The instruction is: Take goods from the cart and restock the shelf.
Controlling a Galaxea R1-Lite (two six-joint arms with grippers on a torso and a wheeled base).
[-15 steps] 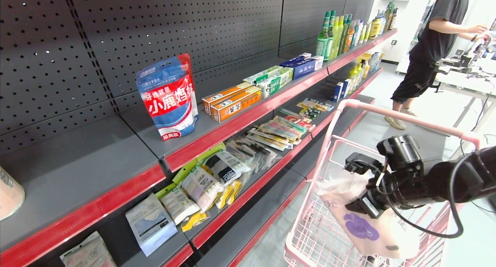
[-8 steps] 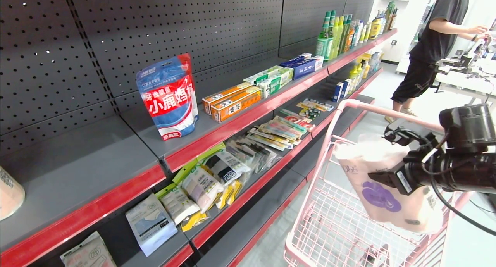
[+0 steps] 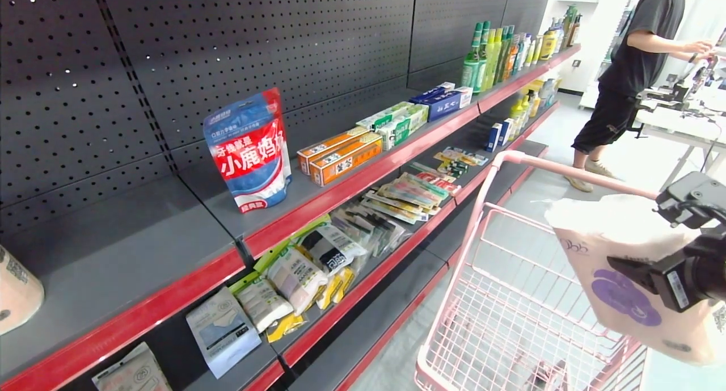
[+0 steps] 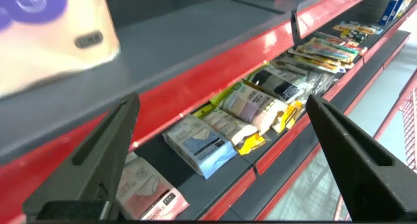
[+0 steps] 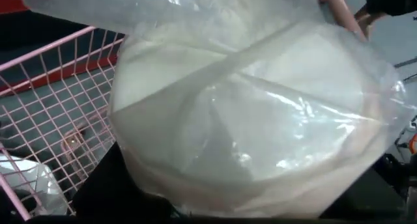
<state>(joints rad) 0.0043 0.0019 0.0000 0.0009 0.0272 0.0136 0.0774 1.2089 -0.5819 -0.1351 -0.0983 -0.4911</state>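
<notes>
Toilet-paper pack point(image 3: 592, 235): we see a cream, plastic-wrapped pack with a purple mark, tilted and raised above the cart's right side.
Cart point(image 3: 567, 168): pink wire basket, standing just beside the shelf.
Shelf point(image 3: 130, 249): grey boards with red edges; we spot a second pack point(image 3: 17, 289) at its left end.

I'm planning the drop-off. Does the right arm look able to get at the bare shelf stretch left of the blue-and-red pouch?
Probably yes. The right gripper holds the pack up over the cart, and the shelf stretch is bare, with nothing between them.
</notes>
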